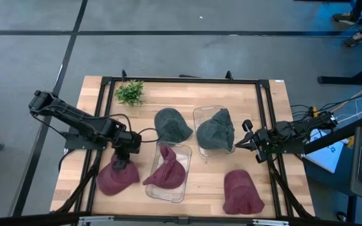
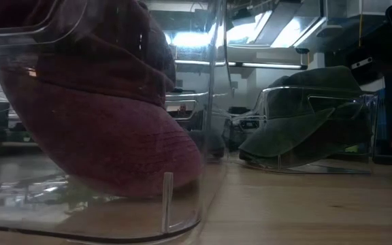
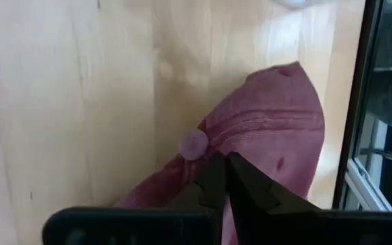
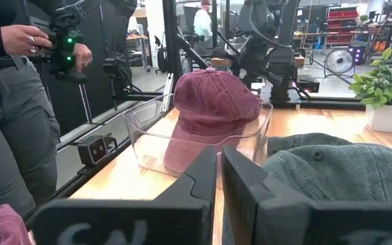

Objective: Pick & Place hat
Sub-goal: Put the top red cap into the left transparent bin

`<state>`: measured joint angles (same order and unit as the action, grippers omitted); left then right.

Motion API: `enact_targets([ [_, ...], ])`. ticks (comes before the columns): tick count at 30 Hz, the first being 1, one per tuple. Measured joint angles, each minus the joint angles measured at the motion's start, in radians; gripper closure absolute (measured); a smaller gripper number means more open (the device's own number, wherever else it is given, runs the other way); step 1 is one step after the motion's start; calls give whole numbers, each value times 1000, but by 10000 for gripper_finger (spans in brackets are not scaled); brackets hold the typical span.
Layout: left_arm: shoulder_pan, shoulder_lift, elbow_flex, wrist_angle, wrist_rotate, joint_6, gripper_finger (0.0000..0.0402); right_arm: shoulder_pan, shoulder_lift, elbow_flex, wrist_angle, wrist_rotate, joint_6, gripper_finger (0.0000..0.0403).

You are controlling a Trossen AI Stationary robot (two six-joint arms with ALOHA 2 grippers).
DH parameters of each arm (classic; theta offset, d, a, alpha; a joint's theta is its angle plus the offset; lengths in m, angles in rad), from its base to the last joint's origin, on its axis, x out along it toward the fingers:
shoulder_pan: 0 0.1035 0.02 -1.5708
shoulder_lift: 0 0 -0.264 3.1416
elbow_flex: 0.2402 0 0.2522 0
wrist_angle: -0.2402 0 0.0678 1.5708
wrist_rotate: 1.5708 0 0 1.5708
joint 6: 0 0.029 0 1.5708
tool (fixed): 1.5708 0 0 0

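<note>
From above, the left gripper (image 1: 119, 164) is down on a maroon hat (image 1: 117, 177) lying on the table (image 1: 200, 91) near its front left corner. The left wrist view shows what the overhead cannot: the two dark fingers (image 3: 240, 178) are pressed together just below the hat's top button (image 3: 194, 144), apparently pinching the fabric. A second maroon hat (image 1: 167, 169) sits in a clear bin (image 1: 180, 188) beside it; the low view fills with that hat and bin up close. The right gripper (image 1: 249, 139) hovers beside a green hat (image 1: 216, 130) in another clear bin (image 1: 205, 113), its jaws clenched in its wrist view. That wrist view also shows a person (image 4: 15, 102) standing beside the table.
</note>
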<state>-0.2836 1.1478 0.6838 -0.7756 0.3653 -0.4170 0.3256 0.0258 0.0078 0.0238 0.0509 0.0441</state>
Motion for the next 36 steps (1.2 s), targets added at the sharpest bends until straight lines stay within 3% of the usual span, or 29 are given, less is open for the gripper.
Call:
enact_targets([
  [6,14,-18,16,49,-45,44,350,0,0,0,0,0,0,377],
  [14,48,-22,48,48,-64,191,246,0,0,0,0,0,0,377],
  [20,50,78,48,39,-113,296,190,0,0,0,0,0,0,377],
  [28,45,230,48,39,-147,355,176,0,0,0,0,0,0,377],
  [36,-5,239,48,39,-92,423,176,0,0,0,0,0,0,377],
])
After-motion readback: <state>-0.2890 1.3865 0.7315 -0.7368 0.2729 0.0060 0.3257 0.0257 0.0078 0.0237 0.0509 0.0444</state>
